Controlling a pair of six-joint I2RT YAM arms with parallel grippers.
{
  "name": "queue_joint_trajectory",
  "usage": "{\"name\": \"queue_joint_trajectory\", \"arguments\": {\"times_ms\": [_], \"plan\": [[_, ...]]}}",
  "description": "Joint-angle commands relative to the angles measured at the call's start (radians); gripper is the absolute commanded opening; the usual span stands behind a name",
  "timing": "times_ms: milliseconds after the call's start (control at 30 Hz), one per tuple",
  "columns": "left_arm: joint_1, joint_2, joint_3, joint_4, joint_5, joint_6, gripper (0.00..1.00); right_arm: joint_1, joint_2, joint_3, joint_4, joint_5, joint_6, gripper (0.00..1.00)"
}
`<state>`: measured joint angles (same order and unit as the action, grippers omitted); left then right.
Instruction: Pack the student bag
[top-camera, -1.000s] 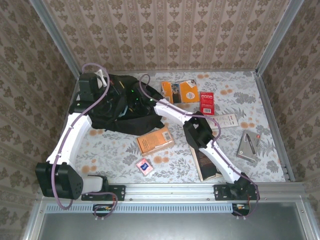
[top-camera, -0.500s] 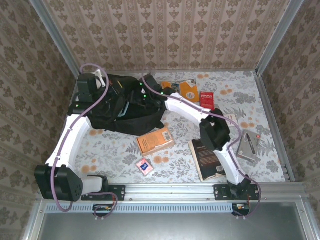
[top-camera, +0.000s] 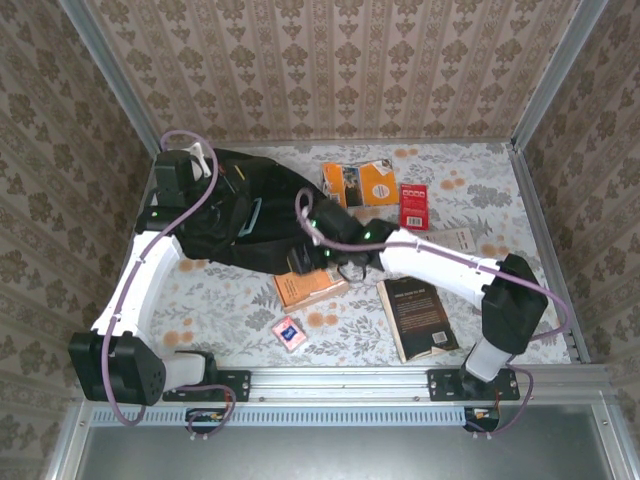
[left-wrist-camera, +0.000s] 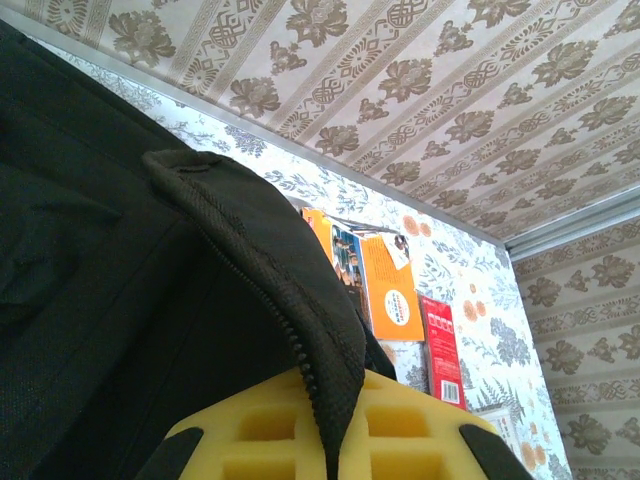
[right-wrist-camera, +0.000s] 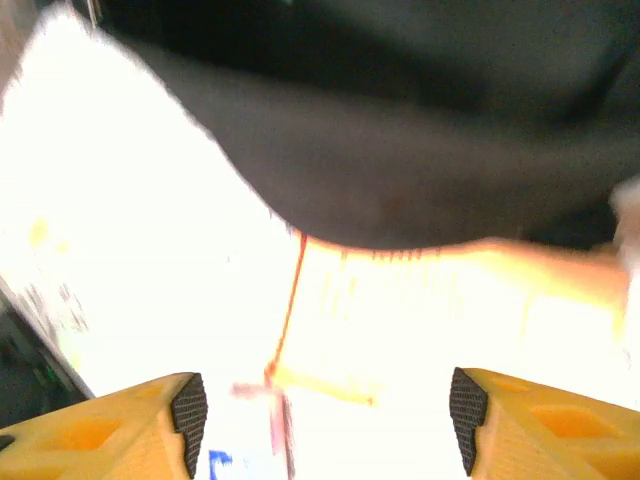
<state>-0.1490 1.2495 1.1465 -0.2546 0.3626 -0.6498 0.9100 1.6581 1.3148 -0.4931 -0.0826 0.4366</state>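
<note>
The big black soft fabric backpack (top-camera: 245, 215) lies slumped at the far left of the flowery table (top-camera: 470, 200); one zip edge stands up in a fold; the left gripper (top-camera: 190, 170) sits at the bag's far left corner, pinched tight on that zip edge; the right arm lies low across the table, elbow bent far out right; the right gripper (right-wrist-camera: 327, 415) has its jaws wide apart, holding nothing, at the bag's near edge, over a flat orange book (top-camera: 315, 287).
</note>
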Motion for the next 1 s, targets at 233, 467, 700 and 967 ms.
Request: {"name": "queue_joint_trajectory", "arguments": {"times_ms": [233, 467, 700, 967], "plan": [[0.005, -0.013, 0.023, 0.054, 0.003, 0.050, 0.00, 0.268, 0.083, -0.060, -0.128, 0.169, -0.058, 0.90], [0.005, -0.013, 0.031, 0.034, -0.004, 0.071, 0.00, 0.336, 0.240, 0.036, -0.150, 0.152, -0.081, 0.92], [0.006, -0.006, 0.038, 0.031, -0.001, 0.069, 0.00, 0.341, 0.345, 0.097, -0.168, 0.134, -0.101, 0.91], [0.005, -0.010, 0.044, 0.024, 0.000, 0.069, 0.00, 0.350, 0.394, 0.121, -0.188, 0.156, -0.106, 0.84]]}}
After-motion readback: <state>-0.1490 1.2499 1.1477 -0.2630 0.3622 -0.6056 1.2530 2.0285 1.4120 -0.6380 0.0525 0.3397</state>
